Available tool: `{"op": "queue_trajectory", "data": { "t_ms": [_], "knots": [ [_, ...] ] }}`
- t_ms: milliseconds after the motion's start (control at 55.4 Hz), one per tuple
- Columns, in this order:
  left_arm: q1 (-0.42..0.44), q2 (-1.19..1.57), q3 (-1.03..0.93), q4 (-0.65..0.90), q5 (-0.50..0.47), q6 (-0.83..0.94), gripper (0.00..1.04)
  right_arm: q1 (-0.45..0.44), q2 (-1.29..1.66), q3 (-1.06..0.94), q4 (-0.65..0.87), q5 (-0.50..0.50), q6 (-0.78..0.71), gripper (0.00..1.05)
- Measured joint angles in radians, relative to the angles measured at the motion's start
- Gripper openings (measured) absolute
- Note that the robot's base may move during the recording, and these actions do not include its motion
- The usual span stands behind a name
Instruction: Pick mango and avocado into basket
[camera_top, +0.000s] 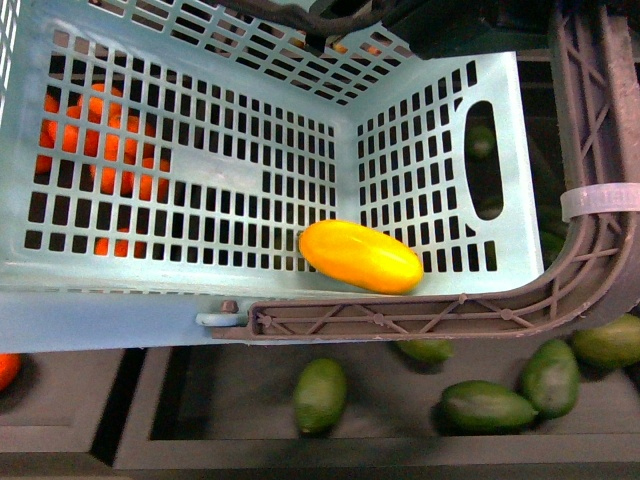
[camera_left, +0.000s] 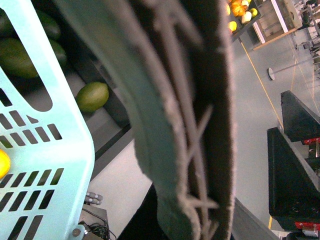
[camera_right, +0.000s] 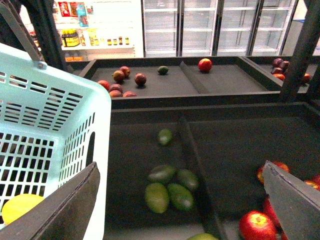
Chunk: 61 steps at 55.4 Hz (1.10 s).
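Front view: the mango (camera_top: 360, 256) lies in the basket (camera_top: 150, 120), in its near right corner by the handle (camera_top: 590, 250), so half the job looks done. The avocados (camera_top: 320, 394) all lie outside, in the dark tray (camera_top: 200, 400) just nearer.

Left wrist view: the handle fills the frame, with the basket's wall beside it (the left gripper's fingers show at the bottom edge, closed on the handle).

Right wrist view: the right gripper (camera_right: 180, 170) hangs over the tray of avocados, right of the basket, fingers spread wide and empty.
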Motion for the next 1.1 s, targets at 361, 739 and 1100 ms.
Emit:
{"op": "queue_trajectory", "data": {
  "t_ms": [361, 739, 1100],
  "knots": [
    [0.015, -0.001, 0.0, 0.0, -0.028, 0.008, 0.09, 0.0, 0.001, 0.0, -0.001, -0.004, 0.0, 0.97],
    [-0.001, 0.0, 0.0, 0.0, 0.005, 0.001, 0.09, -0.148, 0.223, 0.012, 0.275, 0.017, 0.259, 0.97],
    [0.003, -0.001, 0.0, 0.0, -0.017, 0.002, 0.09, -0.408, 1.099, 0.409, 0.496, -0.085, 0.22, 0.97]
  ]
}}
